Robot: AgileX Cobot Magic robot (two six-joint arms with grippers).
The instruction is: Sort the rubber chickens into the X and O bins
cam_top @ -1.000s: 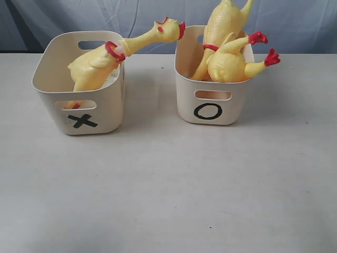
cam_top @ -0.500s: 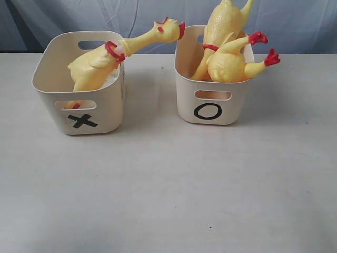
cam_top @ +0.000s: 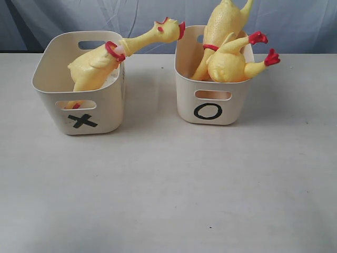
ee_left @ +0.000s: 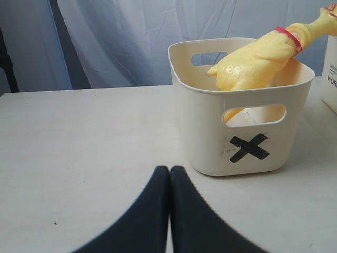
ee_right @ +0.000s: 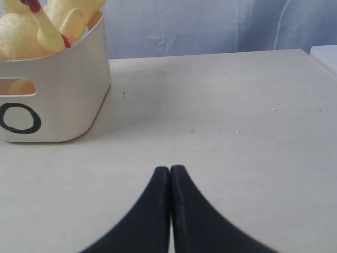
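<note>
The X bin (cam_top: 100, 113) stands at the back left and holds one rubber chicken (cam_top: 97, 63) whose neck and head stick out over its right rim. The O bin (cam_top: 184, 100) at the back right holds two more chickens: one (cam_top: 224, 23) stands tall, the other (cam_top: 229, 63) lies with red feet pointing right. In the left wrist view the X bin (ee_left: 210, 142) and its chicken (ee_left: 253, 58) sit ahead of my left gripper (ee_left: 169, 169), which is shut and empty. My right gripper (ee_right: 170, 169) is shut and empty, with the O bin (ee_right: 73, 105) off to one side. Neither gripper shows in the exterior view.
The pale tabletop (cam_top: 168, 184) stretches in front of both bins. A blue-grey curtain (cam_top: 131, 16) hangs behind the table. A white edge (ee_right: 326, 55) shows at the far corner of the right wrist view.
</note>
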